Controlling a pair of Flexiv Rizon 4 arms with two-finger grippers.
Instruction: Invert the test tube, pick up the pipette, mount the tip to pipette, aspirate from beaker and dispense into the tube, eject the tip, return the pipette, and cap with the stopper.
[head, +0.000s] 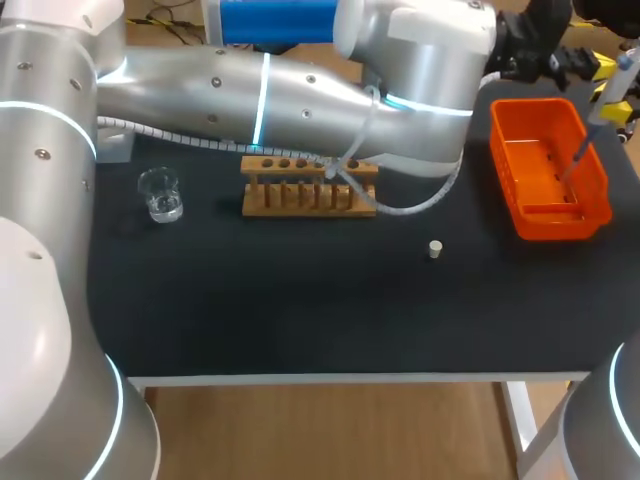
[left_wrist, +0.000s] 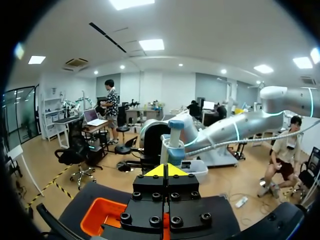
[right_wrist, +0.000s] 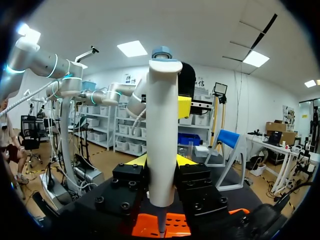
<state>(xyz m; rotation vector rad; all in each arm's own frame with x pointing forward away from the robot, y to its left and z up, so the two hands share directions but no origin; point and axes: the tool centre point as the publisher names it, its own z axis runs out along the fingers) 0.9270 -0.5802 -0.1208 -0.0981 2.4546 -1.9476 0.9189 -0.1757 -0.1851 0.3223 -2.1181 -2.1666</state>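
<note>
The right gripper (right_wrist: 161, 161) pinches the white pipette (right_wrist: 162, 125) upright between its yellow tips, with the nozzle pointing down over the orange tray (right_wrist: 175, 226). The left gripper (left_wrist: 170, 170), its tips pressed together, sits just beside the pipette's top end, and its arm lies across the table (head: 300, 310) from the left. The tray stands at the table's far right. Further out are the small stopper (head: 434, 249), the wooden tube rack (head: 308, 187) and, well to the left, the glass beaker (head: 160, 193).
</note>
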